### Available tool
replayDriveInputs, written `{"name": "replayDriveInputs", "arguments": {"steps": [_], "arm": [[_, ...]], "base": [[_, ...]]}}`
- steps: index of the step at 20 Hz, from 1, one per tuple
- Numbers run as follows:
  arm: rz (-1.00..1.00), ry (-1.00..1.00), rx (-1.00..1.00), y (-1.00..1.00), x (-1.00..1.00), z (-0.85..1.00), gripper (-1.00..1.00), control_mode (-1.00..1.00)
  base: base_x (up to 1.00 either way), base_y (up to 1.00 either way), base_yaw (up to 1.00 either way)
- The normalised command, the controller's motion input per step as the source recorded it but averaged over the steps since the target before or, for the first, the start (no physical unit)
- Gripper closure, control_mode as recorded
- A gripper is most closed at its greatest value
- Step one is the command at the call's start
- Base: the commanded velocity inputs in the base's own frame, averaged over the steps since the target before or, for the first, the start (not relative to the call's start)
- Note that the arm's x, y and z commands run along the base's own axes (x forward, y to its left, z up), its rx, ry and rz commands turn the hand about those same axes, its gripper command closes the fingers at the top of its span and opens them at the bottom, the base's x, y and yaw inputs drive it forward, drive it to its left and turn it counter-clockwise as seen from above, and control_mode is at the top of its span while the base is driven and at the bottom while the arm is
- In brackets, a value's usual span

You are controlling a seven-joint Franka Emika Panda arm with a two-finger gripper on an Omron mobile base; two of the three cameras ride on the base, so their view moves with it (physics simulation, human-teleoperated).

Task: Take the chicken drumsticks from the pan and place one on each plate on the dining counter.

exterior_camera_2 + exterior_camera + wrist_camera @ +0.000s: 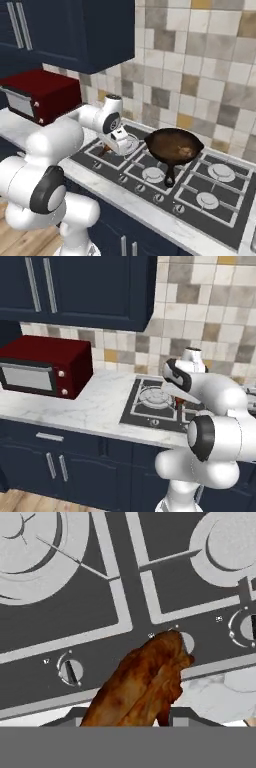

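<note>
red microwave (45, 366), stovetop (165, 185), navy cabinets (90, 286)

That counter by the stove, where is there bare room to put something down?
Bare marble counter lies between the red microwave and the stove. The stove is crowded: the pan sits on its middle burners, and the gripper hangs over its left burners with a drumstick between its fingers.

No text can be read anywhere (stove knob marks too blurred).
</note>
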Motion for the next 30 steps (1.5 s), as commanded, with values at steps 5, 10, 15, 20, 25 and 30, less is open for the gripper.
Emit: {"name": "replayDriveInputs", "arguments": {"steps": [5,10,15,20,25,30], "arm": [[0.00,0.00,0.00,0.00,0.00,0.00,1.00,1.00],[0.00,0.00,0.00,0.00,0.00,0.00,1.00,1.00],[0.00,0.00,0.00,0.00,0.00,0.00,1.00,1.00],[0.00,0.00,0.00,0.00,0.00,0.00,1.00,1.00],[0.00,0.00,0.00,0.00,0.00,0.00,1.00,1.00],[0.00,0.00,0.00,0.00,0.00,0.00,1.00,1.00]], "base": [[-0.07,0.00,1.00],[0.00,0.00,1.00],[0.00,0.00,1.00],[0.08,0.00,1.00],[0.23,0.00,1.00],[0.57,0.35,0.62]]}}
